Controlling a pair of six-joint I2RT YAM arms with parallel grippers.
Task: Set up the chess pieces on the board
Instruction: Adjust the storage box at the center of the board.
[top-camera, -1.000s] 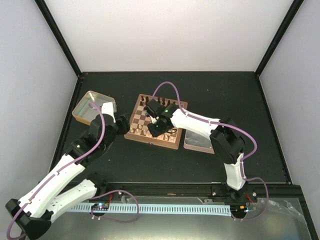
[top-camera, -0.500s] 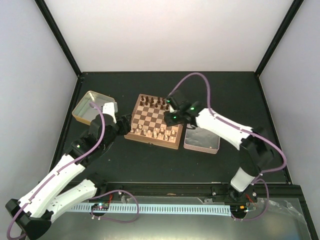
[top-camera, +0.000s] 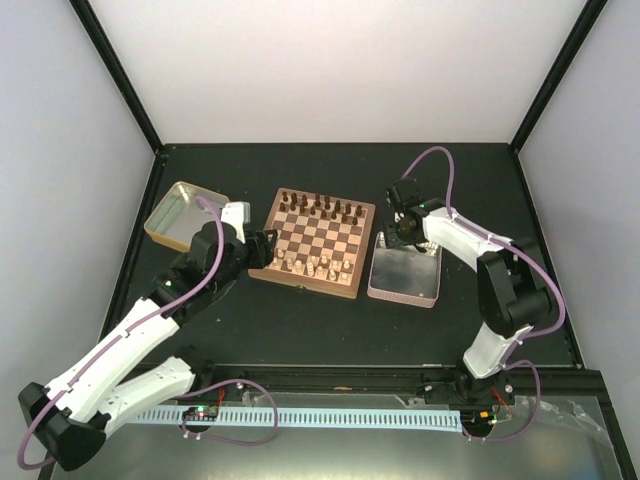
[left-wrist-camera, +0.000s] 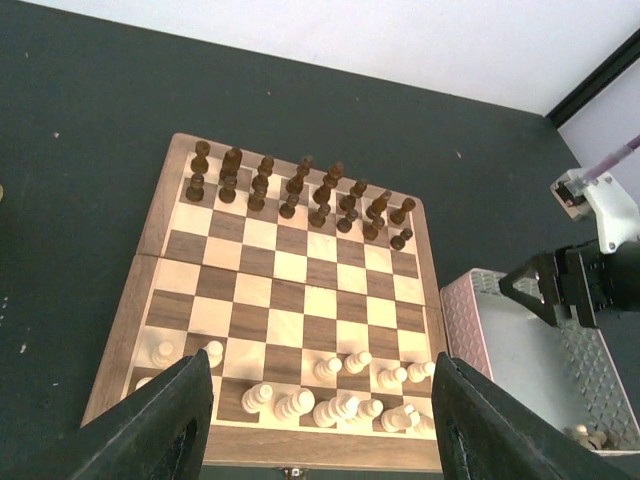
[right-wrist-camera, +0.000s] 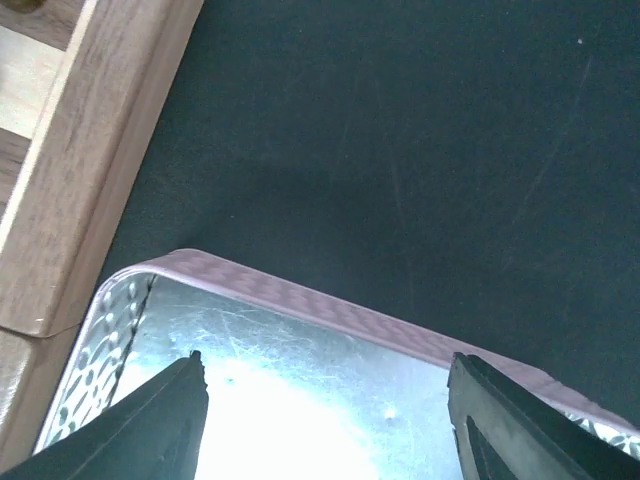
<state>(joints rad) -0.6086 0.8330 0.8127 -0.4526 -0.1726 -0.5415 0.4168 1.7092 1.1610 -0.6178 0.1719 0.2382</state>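
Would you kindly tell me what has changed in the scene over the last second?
The right tool swung off the board to the right and now hangs open and empty over the far end of the pink-rimmed tin. The left tool edged slightly toward the board's left edge, open. The board, the chess pieces, the dark chessmen and the other tin look unmoved.

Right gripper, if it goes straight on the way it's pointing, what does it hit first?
Probably the bare floor of the metal tin, near its end wall. The open right gripper points into it, though depth is unclear.
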